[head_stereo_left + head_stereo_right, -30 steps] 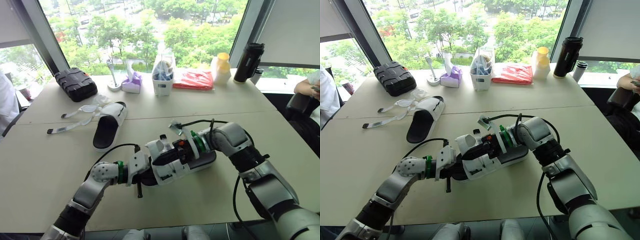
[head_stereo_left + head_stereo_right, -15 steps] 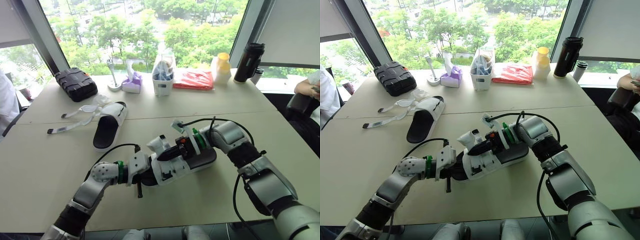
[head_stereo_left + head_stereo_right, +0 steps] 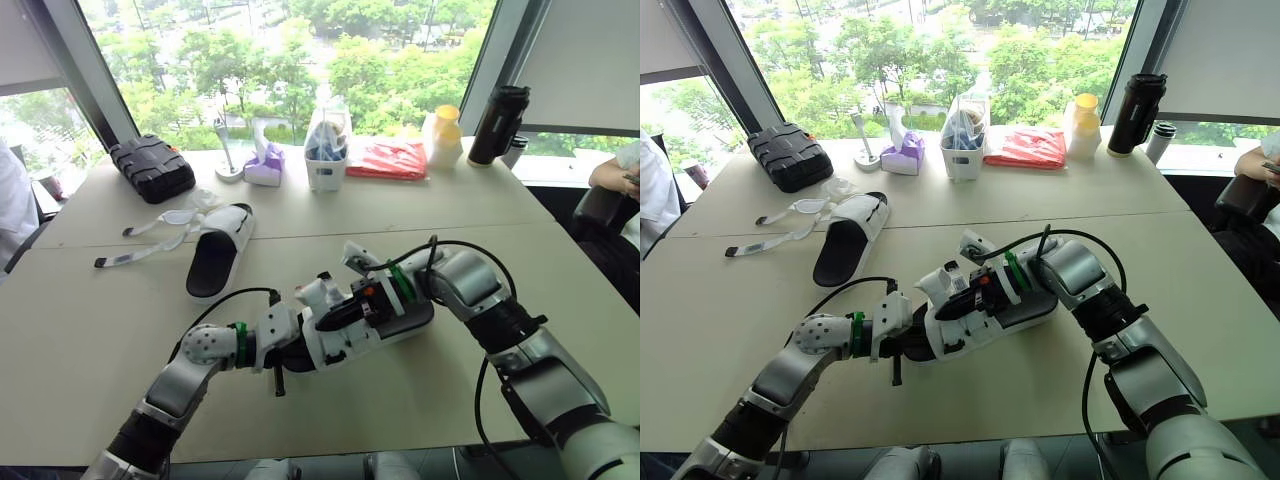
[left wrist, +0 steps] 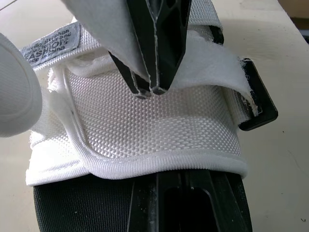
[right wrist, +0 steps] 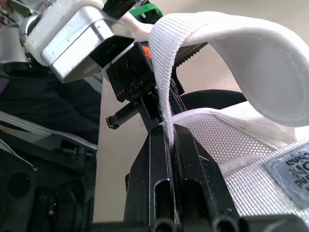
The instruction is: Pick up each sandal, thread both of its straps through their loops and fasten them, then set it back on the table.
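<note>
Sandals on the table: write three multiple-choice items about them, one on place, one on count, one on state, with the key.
1. Where does the unheld sandal lie?
A. On the table at the robot's left, near the black case
B. Beside the black flask
C. On the floor

2. How many sandals show?
A. One
B. Two
C. Three

3. What is the right hand doing?
A. Hanging open
B. Holding the tissue box
C. Pinching a white strap

1 A: it lies by the case, straps loose.
2 B: that one plus the held sandal.
3 C: the right wrist view shows the strap pinched.
</note>
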Controlling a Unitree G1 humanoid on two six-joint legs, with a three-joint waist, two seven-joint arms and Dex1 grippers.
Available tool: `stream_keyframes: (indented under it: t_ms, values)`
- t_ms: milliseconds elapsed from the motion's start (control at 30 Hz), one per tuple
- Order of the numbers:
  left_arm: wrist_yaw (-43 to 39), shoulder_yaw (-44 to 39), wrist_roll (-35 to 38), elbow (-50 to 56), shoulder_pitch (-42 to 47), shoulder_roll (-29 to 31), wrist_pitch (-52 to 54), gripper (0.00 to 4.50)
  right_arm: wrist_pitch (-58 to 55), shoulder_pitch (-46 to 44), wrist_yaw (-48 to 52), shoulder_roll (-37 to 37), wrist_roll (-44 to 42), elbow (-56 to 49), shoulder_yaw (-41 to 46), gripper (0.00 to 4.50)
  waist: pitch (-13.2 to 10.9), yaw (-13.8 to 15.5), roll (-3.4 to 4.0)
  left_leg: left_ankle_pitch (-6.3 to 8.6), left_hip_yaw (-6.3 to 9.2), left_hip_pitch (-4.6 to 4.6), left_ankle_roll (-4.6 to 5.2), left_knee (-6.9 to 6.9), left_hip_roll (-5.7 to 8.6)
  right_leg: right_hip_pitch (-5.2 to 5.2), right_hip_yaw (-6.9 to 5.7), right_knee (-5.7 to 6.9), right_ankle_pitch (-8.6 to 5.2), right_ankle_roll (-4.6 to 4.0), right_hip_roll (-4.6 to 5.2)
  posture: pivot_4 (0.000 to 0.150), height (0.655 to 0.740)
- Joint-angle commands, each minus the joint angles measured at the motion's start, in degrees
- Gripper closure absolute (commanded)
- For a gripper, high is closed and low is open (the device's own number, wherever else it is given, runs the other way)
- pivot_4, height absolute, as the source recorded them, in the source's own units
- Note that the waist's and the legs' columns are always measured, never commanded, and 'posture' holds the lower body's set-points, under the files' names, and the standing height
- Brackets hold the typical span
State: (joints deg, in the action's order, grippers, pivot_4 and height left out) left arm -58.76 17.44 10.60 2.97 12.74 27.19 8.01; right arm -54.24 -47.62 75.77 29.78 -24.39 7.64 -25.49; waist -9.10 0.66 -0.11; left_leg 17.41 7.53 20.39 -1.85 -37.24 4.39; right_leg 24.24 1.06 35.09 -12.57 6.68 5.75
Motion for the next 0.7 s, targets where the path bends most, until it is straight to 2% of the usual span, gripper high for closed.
stream_keyframes:
  t_ms: [33, 367, 700]
  values:
    - [-0.8, 3.7, -2.9, -3.6, -2.1, 0.9, 2.3, 4.5, 1.9, 1.5, 0.5, 0.3, 0.4, -3.4, -0.7, 4.43, 0.0, 0.0, 0.0, 0.0, 0.0, 0.0, 0.0, 0.0, 0.0, 0.0, 0.0, 0.0, 0.0, 0.0, 0.0, 0.15, 0.74]
    - [-0.8, 3.5, -3.0, -3.6, -2.2, 1.0, 2.2, 4.5, 8.7, 6.9, 0.3, 2.6, 3.3, -13.0, -2.2, 4.43, 0.0, 0.0, -0.01, 0.0, 0.01, -0.01, 0.0, 0.03, 0.0, -0.01, 0.0, -0.02, -0.02, 0.02, 0.0, 0.15, 0.74]
    - [-0.8, 3.7, -3.0, -3.5, -2.3, 1.0, 2.3, 4.5, 16.3, 7.7, -6.4, -1.8, 7.3, -11.9, 0.1, 4.43, 0.0, -0.1, -0.04, -0.01, 0.0, -0.04, -0.01, 0.05, -0.04, -0.01, 0.0, -0.02, -0.02, 0.02, -0.02, 0.15, 0.74]
